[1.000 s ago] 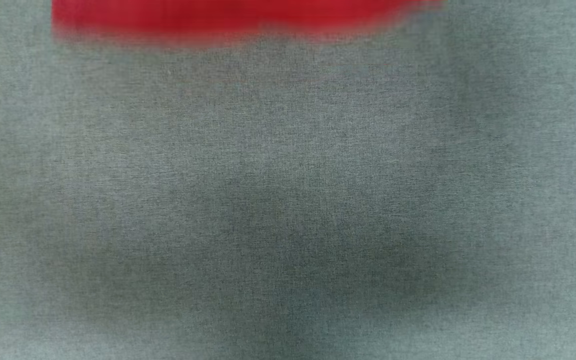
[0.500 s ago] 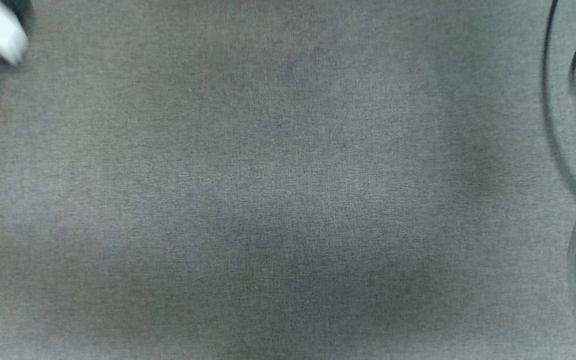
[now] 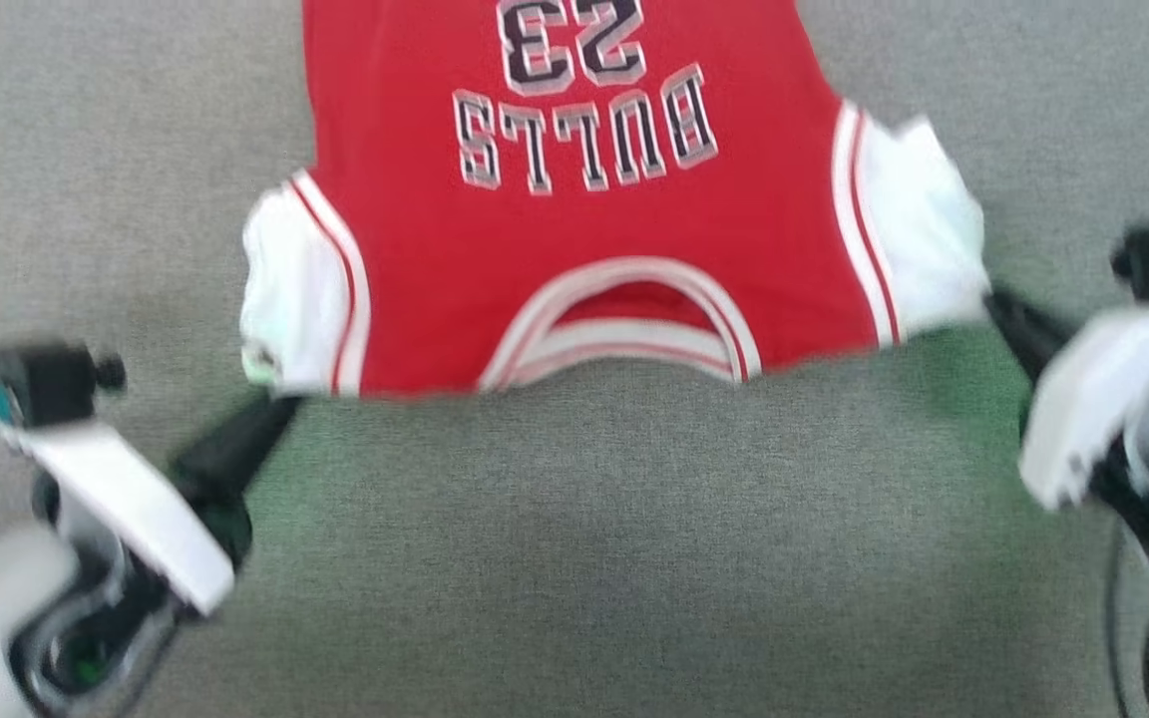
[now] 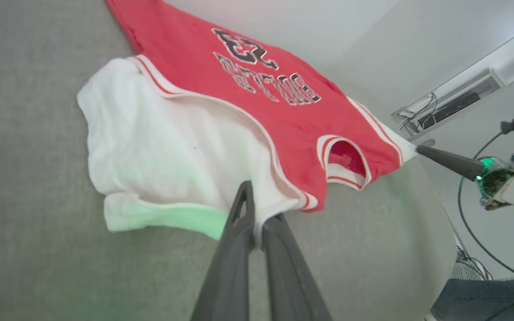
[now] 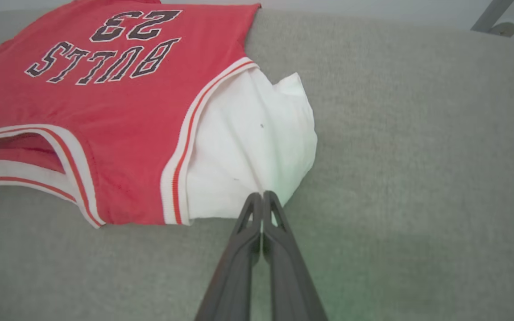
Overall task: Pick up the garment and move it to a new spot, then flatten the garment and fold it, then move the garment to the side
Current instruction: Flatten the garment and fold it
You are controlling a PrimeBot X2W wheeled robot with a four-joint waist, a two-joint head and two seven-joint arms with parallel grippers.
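Pinching a white sleeve in each set of fingers, I have the garment (image 3: 584, 249) spread between my left gripper (image 4: 257, 218) and my right gripper (image 5: 262, 196). Both are clamped: the left sleeve hem (image 4: 159, 218) is caught between my left tips, and the right sleeve (image 5: 248, 142) draws to a point where my right tips meet on its edge. The shirt lies chest-up on the grey cloth surface (image 3: 574, 558), stretching away beyond both sets of tips, with the striped collar (image 3: 624, 329) nearest me between them and the dark letters (image 3: 584, 135) farther out. I judge the move to a new spot is about done and I am in the flattening step, drawing the shoulders apart. The body looks smooth, but both sleeves bunch toward my fingers and the left hem curls over just beside my tips. Next I should ease the sleeves down evenly, let go without dragging them, then take fresh holds for the fold.
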